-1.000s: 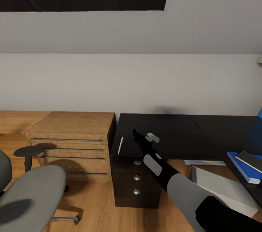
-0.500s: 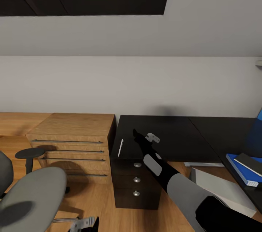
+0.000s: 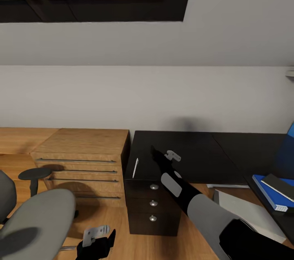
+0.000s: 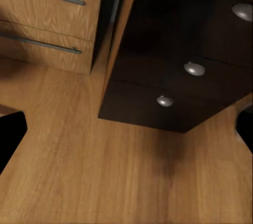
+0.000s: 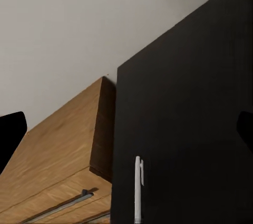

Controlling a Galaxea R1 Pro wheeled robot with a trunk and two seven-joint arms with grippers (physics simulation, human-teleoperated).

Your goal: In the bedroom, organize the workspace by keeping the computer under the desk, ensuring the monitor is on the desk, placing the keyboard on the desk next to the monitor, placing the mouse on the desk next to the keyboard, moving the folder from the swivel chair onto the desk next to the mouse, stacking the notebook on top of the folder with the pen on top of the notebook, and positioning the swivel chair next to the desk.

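Right gripper [image 3: 153, 150]: centre of frame, above desk [image 3: 196, 150], fingers spread, empty.
Pen [image 3: 135, 165]: left desk edge.
Left gripper [image 3: 100, 243]: bottom edge, state indeterminable.

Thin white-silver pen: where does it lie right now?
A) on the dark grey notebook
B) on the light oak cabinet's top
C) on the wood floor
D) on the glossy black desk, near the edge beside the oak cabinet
D: the thin white-silver pen lies flat on the glossy black desk, close to the edge that borders the light oak cabinet.

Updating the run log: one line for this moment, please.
right gripper: open, above black desk | target: thin white pen at desk edge | left gripper: low, over floor
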